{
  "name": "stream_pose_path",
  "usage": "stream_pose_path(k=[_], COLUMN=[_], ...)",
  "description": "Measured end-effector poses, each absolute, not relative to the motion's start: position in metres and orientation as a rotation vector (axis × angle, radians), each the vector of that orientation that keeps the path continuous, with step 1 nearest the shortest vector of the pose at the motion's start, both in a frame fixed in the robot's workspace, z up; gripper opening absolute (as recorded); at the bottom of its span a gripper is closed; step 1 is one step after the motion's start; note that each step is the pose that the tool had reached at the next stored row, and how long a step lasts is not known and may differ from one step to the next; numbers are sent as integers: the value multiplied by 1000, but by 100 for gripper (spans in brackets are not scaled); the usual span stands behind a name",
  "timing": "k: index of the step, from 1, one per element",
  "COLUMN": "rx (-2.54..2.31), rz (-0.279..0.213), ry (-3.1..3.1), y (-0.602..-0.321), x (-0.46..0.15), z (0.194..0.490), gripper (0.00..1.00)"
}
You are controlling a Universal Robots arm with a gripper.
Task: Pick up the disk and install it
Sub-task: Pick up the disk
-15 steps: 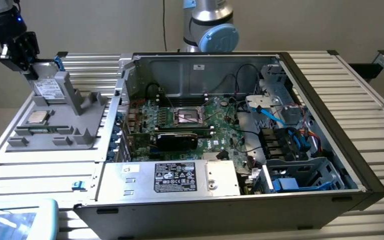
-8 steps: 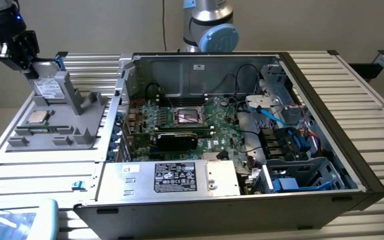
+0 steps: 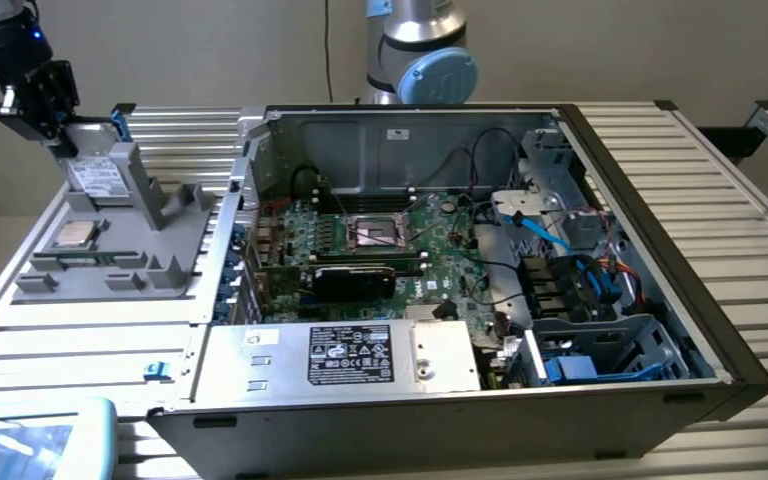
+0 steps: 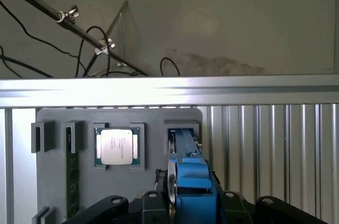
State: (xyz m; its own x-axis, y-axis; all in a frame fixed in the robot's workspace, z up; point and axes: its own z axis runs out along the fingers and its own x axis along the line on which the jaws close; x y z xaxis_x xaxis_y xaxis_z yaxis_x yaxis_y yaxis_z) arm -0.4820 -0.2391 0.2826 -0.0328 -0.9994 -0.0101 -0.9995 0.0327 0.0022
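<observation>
You were at the pick-up step: the gripper was clamped on the blue end of the disk, which stood upright in its slot near one edge of the grey fixture, so, I judged, a lift needed a straight pull along that slot.

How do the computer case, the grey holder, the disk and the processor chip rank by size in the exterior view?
1. computer case
2. grey holder
3. disk
4. processor chip
</observation>
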Motion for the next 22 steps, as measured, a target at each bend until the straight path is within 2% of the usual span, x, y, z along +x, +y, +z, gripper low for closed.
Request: stream_pose_path(k=[8, 10, 11, 12, 22], rx=[-2180, -2180, -2179, -2178, -2133], rz=[14, 14, 14, 14, 16], ry=[2254, 2254, 2255, 2256, 2300], y=[-239, -239, -239, -239, -239], x=[-482, -482, -482, -482, -482], z=[283, 283, 283, 283, 282], gripper=[37, 45, 45, 52, 52])
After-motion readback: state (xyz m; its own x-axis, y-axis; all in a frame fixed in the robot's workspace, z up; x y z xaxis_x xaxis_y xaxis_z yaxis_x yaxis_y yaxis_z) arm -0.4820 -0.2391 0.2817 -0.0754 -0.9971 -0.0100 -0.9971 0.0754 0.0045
